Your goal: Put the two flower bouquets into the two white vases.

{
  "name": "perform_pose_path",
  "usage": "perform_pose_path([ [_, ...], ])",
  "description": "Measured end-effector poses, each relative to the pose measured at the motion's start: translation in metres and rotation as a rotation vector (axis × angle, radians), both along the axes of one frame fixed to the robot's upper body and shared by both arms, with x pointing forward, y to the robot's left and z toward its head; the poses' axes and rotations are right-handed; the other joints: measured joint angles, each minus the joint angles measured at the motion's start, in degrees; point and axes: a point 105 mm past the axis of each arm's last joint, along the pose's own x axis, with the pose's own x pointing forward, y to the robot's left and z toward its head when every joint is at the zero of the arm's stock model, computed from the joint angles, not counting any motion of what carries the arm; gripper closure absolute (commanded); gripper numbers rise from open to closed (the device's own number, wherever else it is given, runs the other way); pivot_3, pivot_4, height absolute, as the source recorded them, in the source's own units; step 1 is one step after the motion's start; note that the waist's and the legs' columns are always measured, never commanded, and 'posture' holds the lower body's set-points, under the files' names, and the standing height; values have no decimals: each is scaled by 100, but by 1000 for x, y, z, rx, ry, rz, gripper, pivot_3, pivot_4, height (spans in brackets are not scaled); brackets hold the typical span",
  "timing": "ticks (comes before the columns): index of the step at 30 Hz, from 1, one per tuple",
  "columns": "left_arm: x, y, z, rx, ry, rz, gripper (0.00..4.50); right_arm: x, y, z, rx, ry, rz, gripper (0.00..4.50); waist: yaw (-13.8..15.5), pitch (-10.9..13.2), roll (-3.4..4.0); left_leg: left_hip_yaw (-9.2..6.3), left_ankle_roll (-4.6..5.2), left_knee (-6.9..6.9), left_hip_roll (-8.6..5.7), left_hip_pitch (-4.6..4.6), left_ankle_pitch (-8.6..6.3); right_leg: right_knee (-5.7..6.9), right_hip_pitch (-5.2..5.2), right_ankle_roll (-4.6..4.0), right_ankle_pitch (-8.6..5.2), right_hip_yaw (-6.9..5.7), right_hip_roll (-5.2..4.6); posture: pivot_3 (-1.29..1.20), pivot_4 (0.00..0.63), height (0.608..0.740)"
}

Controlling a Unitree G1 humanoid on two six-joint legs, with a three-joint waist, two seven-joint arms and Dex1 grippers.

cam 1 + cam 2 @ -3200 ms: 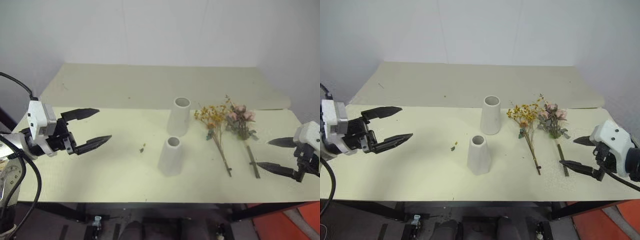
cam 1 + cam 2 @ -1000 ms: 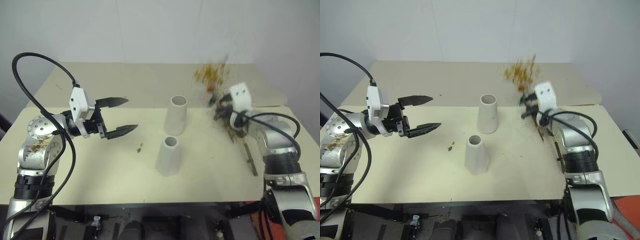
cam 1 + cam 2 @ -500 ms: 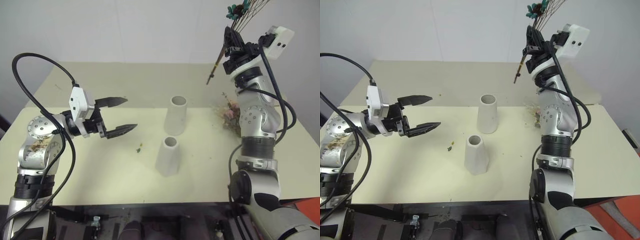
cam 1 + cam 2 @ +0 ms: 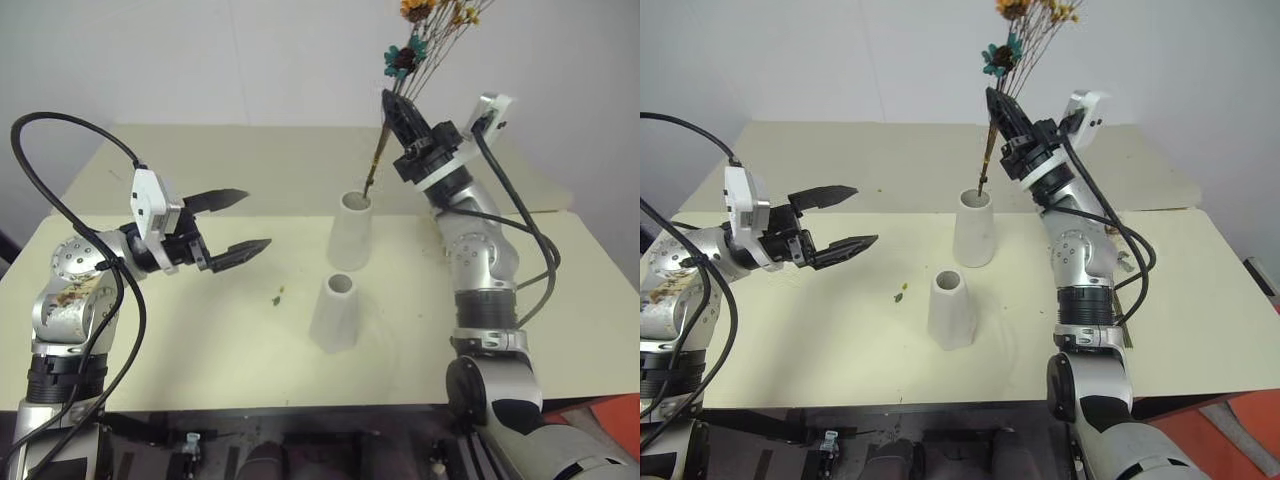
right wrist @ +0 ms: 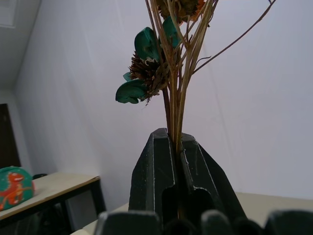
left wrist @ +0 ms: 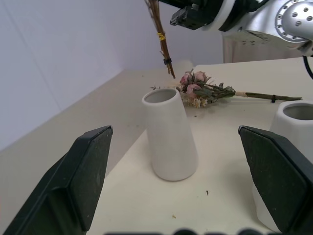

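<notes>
Dried spray held near upright above the far vase, blooms up, stem end down.

I see the cream table [image 4: 200, 340] against a plain white wall. My right gripper [image 4: 393, 103] is clamped on the dried spray [image 4: 405, 58], its stem tip just over the far vase [image 4: 352, 230]. The near vase [image 4: 335, 311] stands apart. The rose bunch [image 6: 205, 91] lies flat behind. My left gripper [image 4: 240, 222] hangs wide, holding nothing.

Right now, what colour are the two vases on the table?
Plain white vases, clearest from the head camera.
</notes>
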Motion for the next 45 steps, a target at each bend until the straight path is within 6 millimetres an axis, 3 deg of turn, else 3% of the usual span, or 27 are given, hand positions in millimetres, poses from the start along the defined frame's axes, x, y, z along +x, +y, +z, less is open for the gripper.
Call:
perform_pose_path([
  [11, -1, -1, -2, 4, 21, 9, 0, 17, 3, -24, -31, 29, 5, 4464, -5, 1, 1, 0, 0, -1, 0, 1, 0, 1, 0, -1, 0, 0, 0, 0, 150, 740],
  [17, -1, -1, -3, 9, 22, 8, 0, 22, 5, -21, -42, 3, -7, 4464, -9, 1, 1, 0, 0, -2, 0, 1, 0, 0, -1, -1, 0, 0, 0, 0, 150, 740],
  [21, -2, 0, -3, 19, 22, 9, 0, 25, 7, -31, -67, 4, -5, 4464, -10, 1, 2, 0, 0, -2, -1, 2, 0, 0, 0, -1, 0, 0, 0, 0, 150, 740],
  [34, -3, 0, -3, 33, 9, 6, 0, 22, 18, -53, -135, -20, 4, 4464, -12, 1, 2, -1, -1, -2, -1, 1, 0, 1, -1, -1, 0, 0, 0, 0, 150, 740],
  [35, -3, 1, -4, 34, 10, 8, 0, 22, 19, -56, -139, -16, 13, 3872, -12, 2, 2, 0, -1, -2, -1, 1, 0, 1, -1, -1, 1, 0, -1, 0, 150, 740],
  [37, -3, 1, -5, 36, 12, 10, 0, 21, 20, -57, -144, -18, 27, 3415, -11, 2, 3, 0, -1, -2, 0, 2, 0, 1, -1, -1, 1, 0, 0, 0, 150, 740],
  [45, -4, 2, -9, 37, 24, 14, 0, 19, 18, -62, -158, -23, 40, 850, -15, 2, 3, 0, -1, -2, 0, 4, 0, 5, 0, -1, 0, 0, 0, 0, 150, 740],
])
